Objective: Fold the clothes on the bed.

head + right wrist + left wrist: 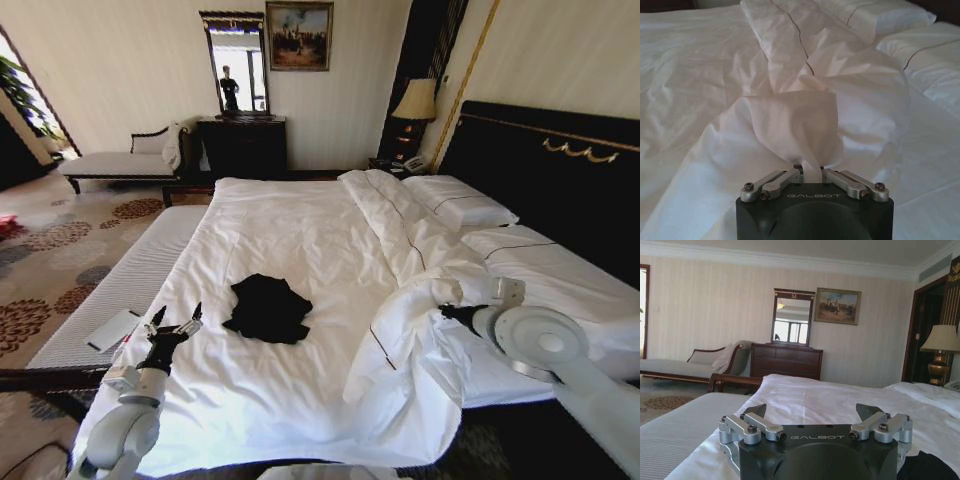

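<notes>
The clothes [267, 308], one black garment, lie in a crumpled heap on the bed [290, 220], near its left side. My left gripper [176, 320] hovers just left of the heap, open with nothing between its fingers. In the left wrist view the left gripper [812, 412] is spread wide and a corner of the black clothes [927, 467] shows beside it. My right gripper [447, 311] is to the right of the clothes, shut on a bunched fold of the white duvet [410, 310]. In the right wrist view the right gripper [810, 171] pinches the lifted duvet [800, 125].
Dark headboard [560, 170] and pillows [460, 205] at the right. A grey-striped surface [130, 280] runs along the bed's left edge with a flat white object [112, 330] on it. Chaise longue [120, 160], dark dresser [245, 145] and lamp [415, 100] stand by the far wall.
</notes>
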